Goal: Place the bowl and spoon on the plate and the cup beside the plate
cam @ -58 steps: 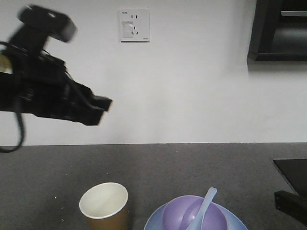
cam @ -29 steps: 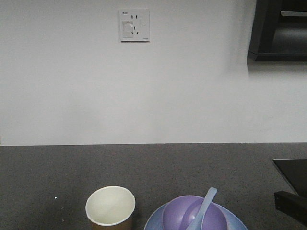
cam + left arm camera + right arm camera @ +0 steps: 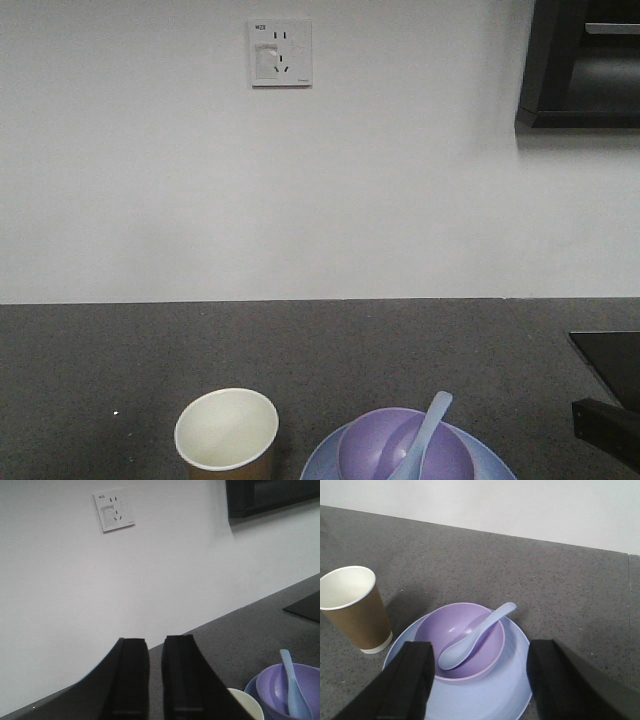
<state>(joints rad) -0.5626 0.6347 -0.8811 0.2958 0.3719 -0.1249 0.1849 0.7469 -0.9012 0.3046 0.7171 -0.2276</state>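
1. The cup is brown paper and looks empty, so it is probably very light and easy to crush; I would hold it softly at the middle of its wall.
2. It stands upright on the tabletop, just beside the plate.
3. The bowl sits on the plate, and the spoon lies inside the bowl.
4. The left gripper is raised, pointing toward the wall, its jaws narrow and empty.
5. The right gripper hovers above the plate, jaws wide, holding nothing.
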